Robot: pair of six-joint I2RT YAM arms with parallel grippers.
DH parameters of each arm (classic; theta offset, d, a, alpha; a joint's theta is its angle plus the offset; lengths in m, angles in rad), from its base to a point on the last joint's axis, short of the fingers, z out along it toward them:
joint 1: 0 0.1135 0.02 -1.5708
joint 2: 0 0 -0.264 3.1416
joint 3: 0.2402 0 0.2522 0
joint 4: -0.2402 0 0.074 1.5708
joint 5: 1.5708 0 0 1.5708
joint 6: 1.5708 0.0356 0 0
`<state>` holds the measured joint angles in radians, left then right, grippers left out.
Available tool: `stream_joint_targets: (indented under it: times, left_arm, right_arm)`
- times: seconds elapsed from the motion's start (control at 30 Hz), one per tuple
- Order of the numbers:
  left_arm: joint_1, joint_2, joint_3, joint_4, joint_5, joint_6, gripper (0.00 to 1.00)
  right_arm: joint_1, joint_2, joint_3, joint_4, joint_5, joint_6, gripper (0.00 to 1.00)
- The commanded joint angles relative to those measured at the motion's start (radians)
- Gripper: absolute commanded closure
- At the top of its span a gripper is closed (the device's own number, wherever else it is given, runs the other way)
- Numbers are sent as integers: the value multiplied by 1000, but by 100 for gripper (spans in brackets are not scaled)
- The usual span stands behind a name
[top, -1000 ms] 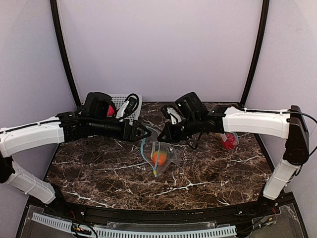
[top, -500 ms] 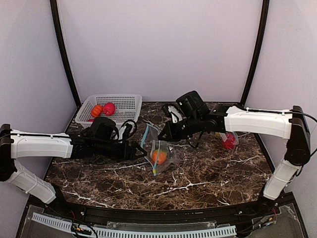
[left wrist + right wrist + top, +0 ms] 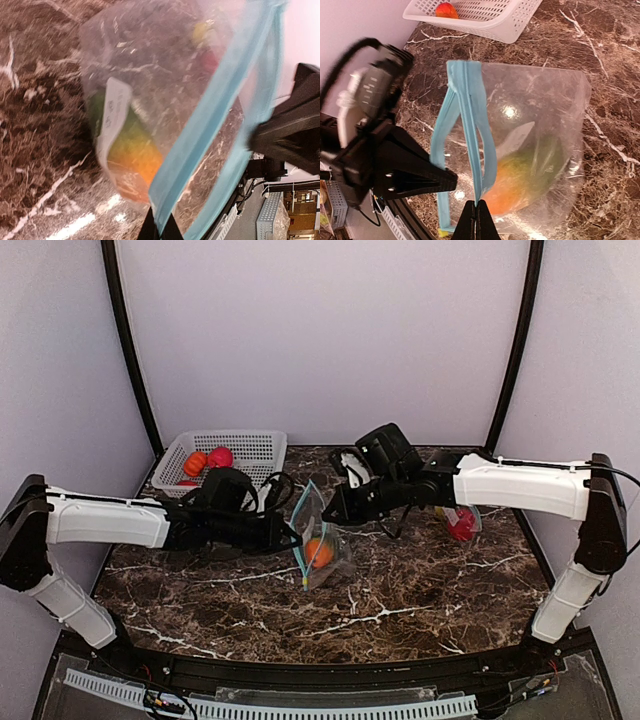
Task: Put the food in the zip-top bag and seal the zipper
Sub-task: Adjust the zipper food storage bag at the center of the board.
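Centre of the top view: the zip-top bag [image 3: 313, 505] stands on edge on the marble table [image 3: 420, 590], held up between both arms. One orange-green fruit [image 3: 320, 552] sits inside it, low in the bag.

Left gripper [image 3: 296, 538]: jaws closed, pinching the bag's blue zipper strip [image 3: 470, 115] from the left of the frame. In the left wrist view the strip runs straight out from between the closed fingertips at the bottom edge.

Right gripper [image 3: 326, 518]: jaws closed, also pinching the bag's zipper edge, from the right side. The right wrist view shows the strip caught between its tips at bottom centre. The two blue lips stand apart along their middle, so the mouth is not sealed.

Upper left of the top view: white mesh basket [image 3: 255, 448] against the back wall, with an orange fruit [image 3: 196, 464] and a red fruit [image 3: 220, 457] side by side in its left part.

Middle right: a small red object [image 3: 462, 525] on the table just beside the right forearm. I cannot tell what it is.
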<state>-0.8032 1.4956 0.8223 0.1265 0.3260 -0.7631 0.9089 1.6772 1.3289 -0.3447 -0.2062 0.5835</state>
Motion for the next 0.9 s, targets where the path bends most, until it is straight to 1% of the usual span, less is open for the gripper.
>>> stream_joint_targets:
  times: [0.0,0.13,0.23,0.4,0.5,0.67,0.7,0.8,0.87]
  left_arm:
    - [-1,-63,148,-61,4,86,99]
    - [-2,-84,177,-66,32,93,99]
    - [-1,-72,181,-129,-6,134,99]
    - [-1,-54,179,-182,-30,156,99]
    - [-1,-49,185,-214,-81,179,99]
    - [-1,-27,184,-226,-86,186,99]
    - [-1,-22,184,-226,-83,186,99]
    - [0,-7,184,-225,-75,188,91]
    - [-1,-3,182,-225,-74,188,88]
  right_arm:
    - [-12,-38,40,-67,110,-44,100]
    - [-29,-54,48,-93,151,-54,100]
    - [-36,-68,44,-100,159,-54,100]
    - [-36,-86,40,-89,130,-59,100]
    - [-36,-95,22,-66,110,-58,100]
    - [-36,-73,15,-61,101,-50,100]
    - [-36,-69,14,-61,97,-47,100]
    - [-36,-63,8,-54,85,-39,100]
    - [-36,-65,3,-50,81,-36,100]
